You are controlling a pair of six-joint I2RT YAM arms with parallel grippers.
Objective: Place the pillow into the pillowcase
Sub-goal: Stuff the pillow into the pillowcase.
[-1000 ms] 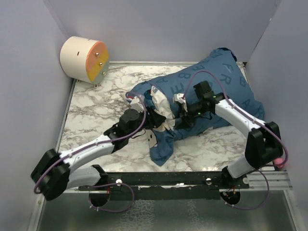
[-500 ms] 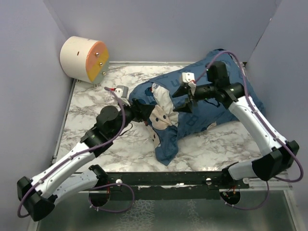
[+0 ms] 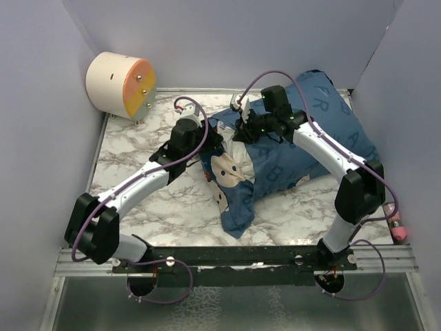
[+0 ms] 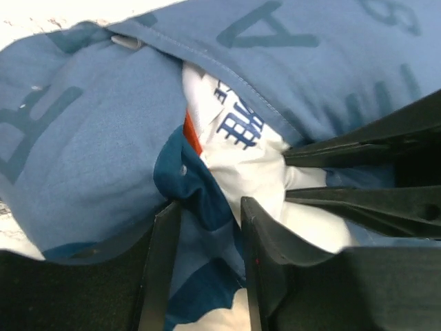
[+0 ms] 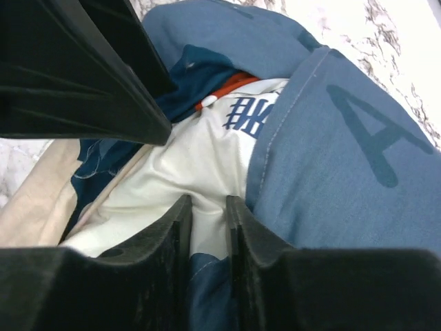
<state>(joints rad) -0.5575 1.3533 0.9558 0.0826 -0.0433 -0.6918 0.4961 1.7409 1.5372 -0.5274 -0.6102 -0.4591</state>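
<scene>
Both arms have white link shells joined by chunky black joint housings. A purple cable loops along each arm, arching free above the wrists. The left gripper [image 3: 210, 146] and right gripper [image 3: 242, 129] carry matte black, wedge-shaped fingers [image 4: 265, 258] with smooth flat faces. Small green lights glow on the right wrist. The bases sit on a black rail, apparently perforated.

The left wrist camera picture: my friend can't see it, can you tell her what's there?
A white pillow with a blue printed label pokes out of a blue pillowcase with dark letters. The left gripper pinches a fold of the blue cloth at the bottom, and the right gripper's black fingers come in from the right.
</scene>
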